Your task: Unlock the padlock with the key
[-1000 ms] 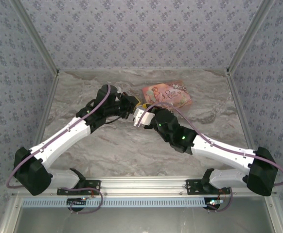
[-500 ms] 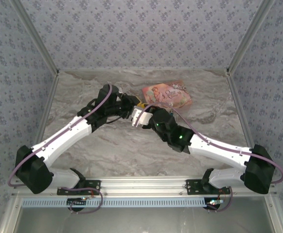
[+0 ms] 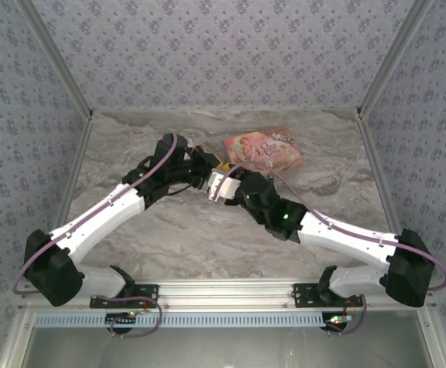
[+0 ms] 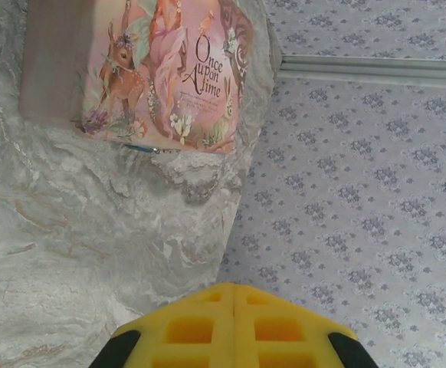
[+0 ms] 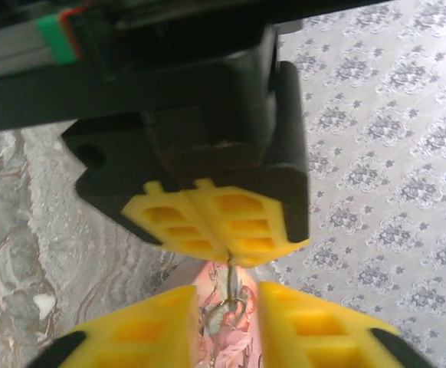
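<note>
Right wrist: the key (image 5: 229, 276) juts lengthwise from shut left jaws toward parted right jaws (empty).

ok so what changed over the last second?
The right gripper has opened its jaws, seemingly letting go. The thin metal sliver that looks like the key now hangs from the shut left gripper alone. The right arm edged slightly toward the left one. The pink box and both arm bases stayed put.
</note>
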Robot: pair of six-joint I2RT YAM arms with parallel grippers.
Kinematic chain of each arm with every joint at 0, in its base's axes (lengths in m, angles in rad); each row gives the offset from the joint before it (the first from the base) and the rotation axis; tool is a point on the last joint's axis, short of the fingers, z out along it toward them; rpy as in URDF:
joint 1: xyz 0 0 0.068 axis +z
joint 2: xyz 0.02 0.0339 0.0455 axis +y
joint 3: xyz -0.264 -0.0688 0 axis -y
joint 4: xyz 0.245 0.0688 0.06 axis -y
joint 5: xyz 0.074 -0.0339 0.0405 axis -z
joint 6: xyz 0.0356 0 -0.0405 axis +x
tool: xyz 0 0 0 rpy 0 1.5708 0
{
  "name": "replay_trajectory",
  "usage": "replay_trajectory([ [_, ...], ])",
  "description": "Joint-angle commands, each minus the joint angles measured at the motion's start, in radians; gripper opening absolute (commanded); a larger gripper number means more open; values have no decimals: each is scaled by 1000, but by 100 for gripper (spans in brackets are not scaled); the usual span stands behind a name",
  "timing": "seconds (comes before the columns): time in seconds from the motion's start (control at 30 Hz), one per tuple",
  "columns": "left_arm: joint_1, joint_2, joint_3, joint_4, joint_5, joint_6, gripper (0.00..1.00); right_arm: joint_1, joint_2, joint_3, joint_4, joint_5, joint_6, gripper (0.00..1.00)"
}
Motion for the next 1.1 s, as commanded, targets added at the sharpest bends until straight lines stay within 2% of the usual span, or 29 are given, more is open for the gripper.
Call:
replay_trajectory([
  [0.0, -7, 0, 51, -43, -23, 16, 0, -32, -61, 69, -139, -102, 147, 39],
  [0.1, -8, -16, 66, -46, -87, 155, 0, -80, -88, 97, -242, -217, 259, 48],
  [0.2, -7, -41, 66, -29, -145, 311, 0, -142, -120, 98, -308, -386, 337, 61],
  [0.3, -5, -59, 72, -7, -164, 483, 0, -236, -150, 75, -289, -586, 472, 71],
  [0.4, -5, -75, 74, 33, -140, 687, 0, -345, -158, 43, -217, -768, 629, 74],
  [0.53, -4, -96, 74, 101, -31, 959, 0, -467, -158, -20, -63, -938, 833, 74],
  [0.67, -5, -128, 70, 139, 49, 1117, 0, -582, -155, -93, 151, -1096, 1056, 77],
  [0.77, -5, -154, 63, 185, 165, 1225, 0, -670, -134, -99, 268, -1253, 1198, 79],
  [0.87, -5, -182, 37, 284, 277, 1296, 0, -715, -122, -100, 398, -1341, 1303, 79],
  [0.97, -5, -178, 51, 325, 360, 1332, 0, -714, -125, -84, 476, -1390, 1336, 79],
  [1.07, -5, -163, 89, 304, 459, 1335, 0, -673, -149, -64, 410, -1420, 1255, 78],
])
